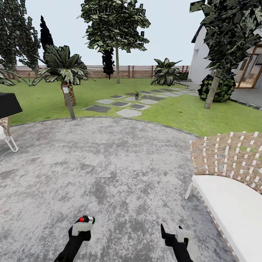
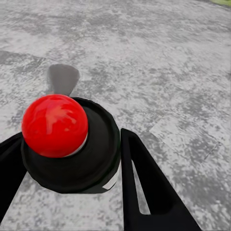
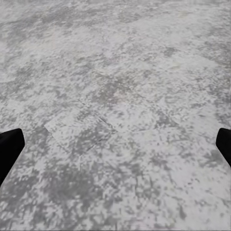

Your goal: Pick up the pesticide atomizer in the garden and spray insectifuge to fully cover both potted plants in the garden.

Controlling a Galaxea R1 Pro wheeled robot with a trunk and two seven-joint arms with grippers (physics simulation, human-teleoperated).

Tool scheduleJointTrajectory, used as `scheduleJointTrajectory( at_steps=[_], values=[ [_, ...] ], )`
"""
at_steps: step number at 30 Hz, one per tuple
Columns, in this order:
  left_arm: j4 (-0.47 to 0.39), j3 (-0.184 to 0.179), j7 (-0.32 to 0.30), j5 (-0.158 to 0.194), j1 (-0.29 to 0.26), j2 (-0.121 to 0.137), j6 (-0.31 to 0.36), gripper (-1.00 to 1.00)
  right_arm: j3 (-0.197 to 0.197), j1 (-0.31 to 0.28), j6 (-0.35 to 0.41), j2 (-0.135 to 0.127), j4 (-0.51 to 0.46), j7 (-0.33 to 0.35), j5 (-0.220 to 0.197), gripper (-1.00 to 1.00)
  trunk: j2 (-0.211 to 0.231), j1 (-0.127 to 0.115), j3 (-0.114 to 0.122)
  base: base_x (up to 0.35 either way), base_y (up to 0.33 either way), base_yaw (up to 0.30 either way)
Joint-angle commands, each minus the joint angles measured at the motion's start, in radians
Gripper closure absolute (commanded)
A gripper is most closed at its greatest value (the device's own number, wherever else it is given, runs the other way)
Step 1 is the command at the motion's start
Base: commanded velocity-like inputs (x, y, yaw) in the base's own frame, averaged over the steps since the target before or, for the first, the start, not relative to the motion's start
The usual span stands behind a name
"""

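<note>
My left gripper [image 1: 84, 222] is shut on the pesticide atomizer [image 1: 87, 219], held low over the round grey patio [image 1: 109, 163]. In the left wrist view the atomizer [image 2: 55, 125] shows a red knob on a dark round cap, sitting between the black fingers [image 2: 144, 183] of the left gripper [image 2: 72, 144]. My right gripper [image 1: 171, 233] is open and holds nothing; in the right wrist view, the right gripper [image 3: 115, 144] shows only its fingertips over bare paving. One small potted plant [image 1: 137, 95] stands among the stepping stones [image 1: 120, 105] on the lawn far ahead.
A wicker bench with a white cushion [image 1: 233, 203] stands close on the right. At the left are a white chair leg [image 1: 10, 142] and a black table [image 1: 7, 103]. A palm [image 1: 63, 69], a lamp post [image 1: 68, 102], a broad-leaved shrub [image 1: 166, 72] and a fence [image 1: 138, 71] lie beyond.
</note>
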Motion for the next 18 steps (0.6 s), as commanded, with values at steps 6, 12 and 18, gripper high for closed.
scheduleJointTrajectory(
  at_steps=[6,12,18],
  values=[
    [0.0,0.008,-0.006,-0.01,-0.001,-0.002,-0.004,1.0,0.005,-0.001,-0.004,0.0,0.001,0.004,-0.011,-1.0,0.0,0.0,-0.001,0.292,-0.137,0.0],
    [-0.002,0.008,-0.005,-0.01,-0.001,-0.002,-0.004,1.0,0.004,-0.001,-0.004,0.0,0.001,0.004,-0.011,-1.0,0.0,0.0,-0.001,0.294,-0.104,0.0],
    [-0.003,0.008,-0.005,-0.01,-0.001,-0.002,-0.004,1.0,0.005,-0.001,-0.004,0.0,0.001,0.004,-0.011,-1.0,0.0,0.0,-0.001,0.331,-0.008,0.0]
  ],
)
